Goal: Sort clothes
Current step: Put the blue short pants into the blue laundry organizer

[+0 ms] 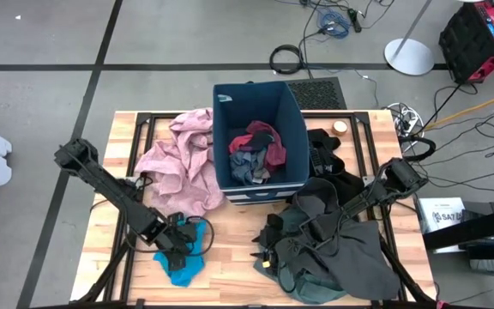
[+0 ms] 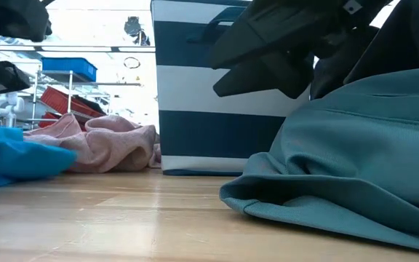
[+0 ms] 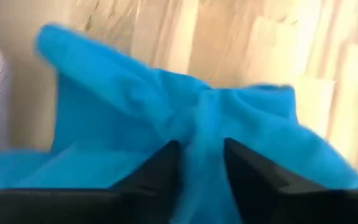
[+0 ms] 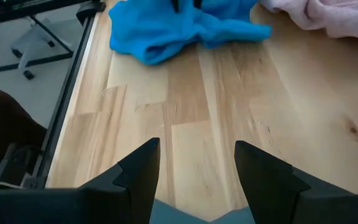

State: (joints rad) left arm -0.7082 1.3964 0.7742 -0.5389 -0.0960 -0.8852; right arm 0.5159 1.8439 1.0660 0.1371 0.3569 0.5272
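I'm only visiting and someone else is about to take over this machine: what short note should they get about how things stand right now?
Left gripper: closing on the blue cloth at the table's front left.
Right gripper: open, empty, low over the grey-green garment at front right.
Pink garment: left of the bin.
Done: several clothes, one red, lie in the bin.
Left: blue, pink, grey-green and dark pieces.

Navy bin (image 1: pixel 260 184) mid-table; wooden table (image 1: pixel 230 266); cables (image 1: pixel 333 17) on floor.
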